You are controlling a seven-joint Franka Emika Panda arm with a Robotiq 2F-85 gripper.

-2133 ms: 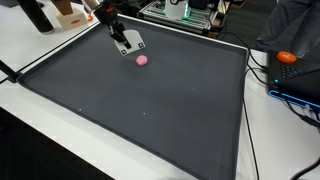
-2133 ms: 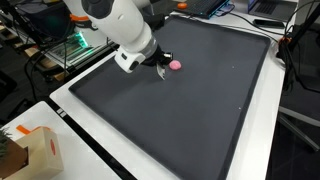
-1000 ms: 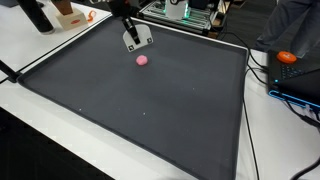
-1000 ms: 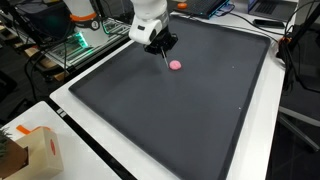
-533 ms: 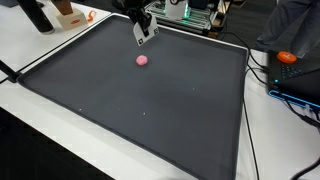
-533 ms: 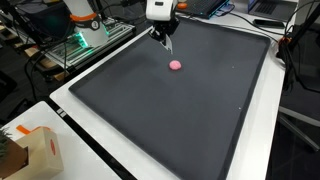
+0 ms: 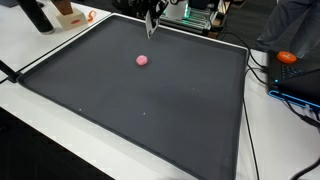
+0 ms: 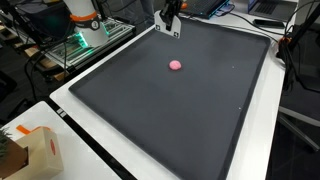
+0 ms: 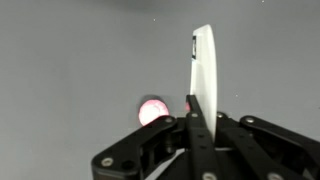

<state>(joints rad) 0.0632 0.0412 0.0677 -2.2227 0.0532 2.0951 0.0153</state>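
the gripper (image 7: 150, 30) is closed on a thin white piece, up by the far edge of the black mat (image 7: 160, 110), and the pink ball (image 7: 142, 59) lies free there.

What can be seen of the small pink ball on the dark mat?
The pink ball is small, round, evenly pink and matte; its material is unclear. It lies alone on the dark mat, toward the edge by the gripper, touching only the mat. The gripper hangs raised and apart from it. In the wrist view its lower part is hidden behind the gripper.
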